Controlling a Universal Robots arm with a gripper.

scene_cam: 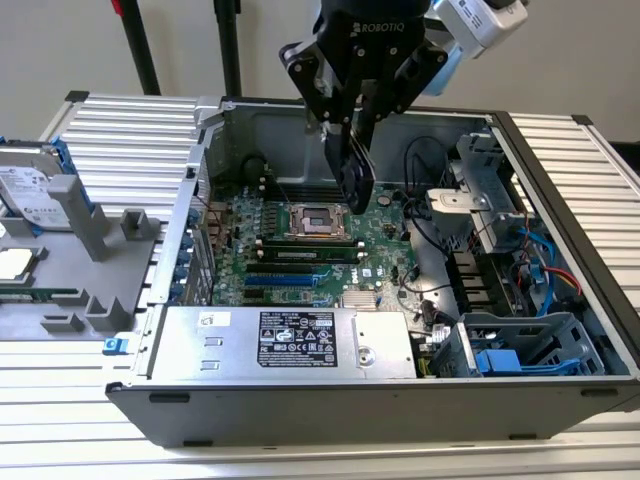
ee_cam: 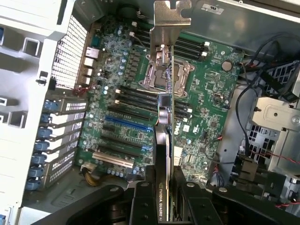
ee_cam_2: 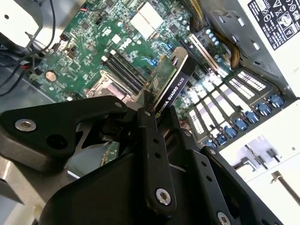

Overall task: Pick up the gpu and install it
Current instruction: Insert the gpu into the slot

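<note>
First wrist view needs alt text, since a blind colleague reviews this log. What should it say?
The end effector grips the gpu edge-on over the motherboard inside the open case. The card's silver bracket is at the end far from the grip.

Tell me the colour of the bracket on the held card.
Silver: the bracket on the card shows best in the first wrist view.
</note>
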